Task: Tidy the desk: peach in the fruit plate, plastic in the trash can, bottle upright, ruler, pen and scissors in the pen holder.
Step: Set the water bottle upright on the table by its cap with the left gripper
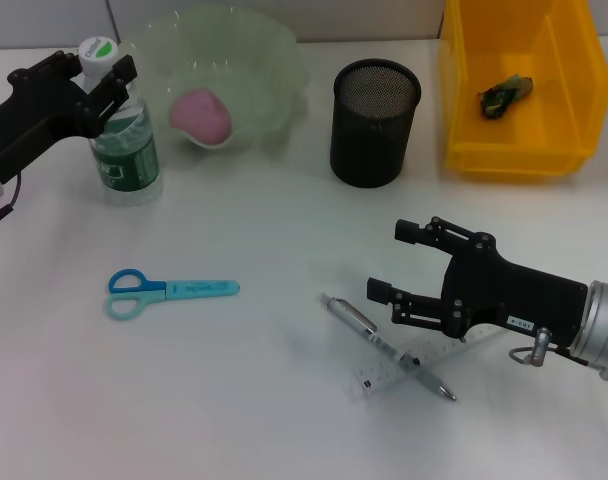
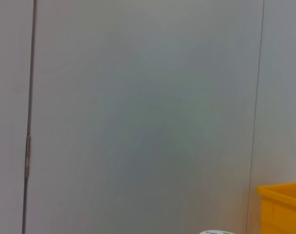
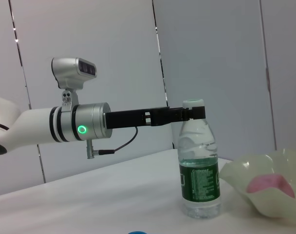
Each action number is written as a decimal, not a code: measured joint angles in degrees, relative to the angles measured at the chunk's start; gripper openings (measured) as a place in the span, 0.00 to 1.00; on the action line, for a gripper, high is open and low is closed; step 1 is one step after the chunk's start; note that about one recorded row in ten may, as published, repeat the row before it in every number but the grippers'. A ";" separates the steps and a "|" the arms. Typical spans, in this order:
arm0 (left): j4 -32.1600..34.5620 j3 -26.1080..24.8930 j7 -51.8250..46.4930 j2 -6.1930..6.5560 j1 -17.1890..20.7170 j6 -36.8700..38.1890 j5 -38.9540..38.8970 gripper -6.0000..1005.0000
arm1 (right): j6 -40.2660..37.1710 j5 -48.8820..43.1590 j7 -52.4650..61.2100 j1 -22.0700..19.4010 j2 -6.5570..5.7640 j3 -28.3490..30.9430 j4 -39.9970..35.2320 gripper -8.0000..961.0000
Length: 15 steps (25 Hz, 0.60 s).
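Three items remain on the desk: scissors, pen and ruler, all well short of the pen holder. The left gripper clasps the upright bottle at its neck, beside the fruit plate. The right gripper hovers with fingers spread above the pen; next it likely must lower and close.

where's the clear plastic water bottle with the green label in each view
Head view: clear plastic water bottle with green label upright, far left, left gripper at its cap.
Left wrist view: only its white cap shows.
Right wrist view: centre-right.
Shared landmark: translucent fruit plate beside it.
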 joint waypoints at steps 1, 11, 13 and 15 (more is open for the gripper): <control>0.00 0.02 0.00 0.00 0.00 0.03 0.00 0.49 | 0.00 -0.01 0.00 0.00 0.00 0.00 0.00 0.86; -0.01 -0.15 -0.24 -0.01 -0.12 0.27 0.05 0.50 | 0.00 -0.01 0.44 0.10 0.00 0.00 0.00 0.86; 0.00 -0.17 -0.14 -0.01 -0.13 0.29 0.05 0.50 | 0.00 -0.01 0.60 0.14 0.00 0.00 0.00 0.86; 0.00 -0.18 -0.08 0.00 -0.14 0.34 -0.03 0.51 | 0.00 -0.01 0.65 0.17 0.00 0.00 0.00 0.86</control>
